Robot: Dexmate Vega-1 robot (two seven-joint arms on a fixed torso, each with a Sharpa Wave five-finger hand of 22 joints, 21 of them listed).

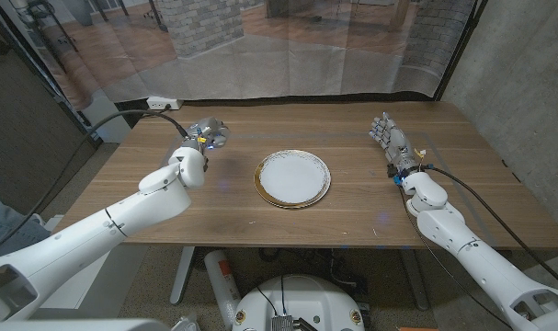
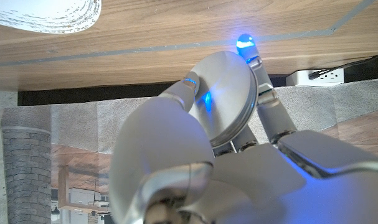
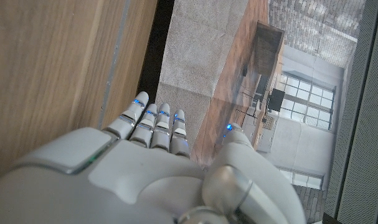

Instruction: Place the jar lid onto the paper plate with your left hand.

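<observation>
— Although the wooden worktop [image 1: 352, 211] is the largest thing in view, what is set on it?

— A round paper plate [image 1: 292, 178], white with a gold patterned rim, is seen lying flat near the middle of the boards. A white power strip [image 1: 162, 104] is seen at the far left edge.

— Where is the jar lid found?

— The jar lid [image 2: 229, 93], a smooth round disc of silvery metal, is gripped by the left robot hand [image 1: 208, 135], held edgewise between the thumb and the fingers [image 2: 266, 102] in the left wrist view. It is carried above the worktop, well to the robot's left of the plate.

— Which relation is the next move judged to turn on?

— The plate lies to the right of the left robot hand and a little nearer the robot, so a sideways carry is thought to be needed, with the disc turned flat before release.

— And the other arm?

— The right robot hand [image 1: 390, 138] is seen beyond the plate's right side, nothing held, fingers straight and close together. The lid being already gripped on the left, the right is not called upon.
</observation>
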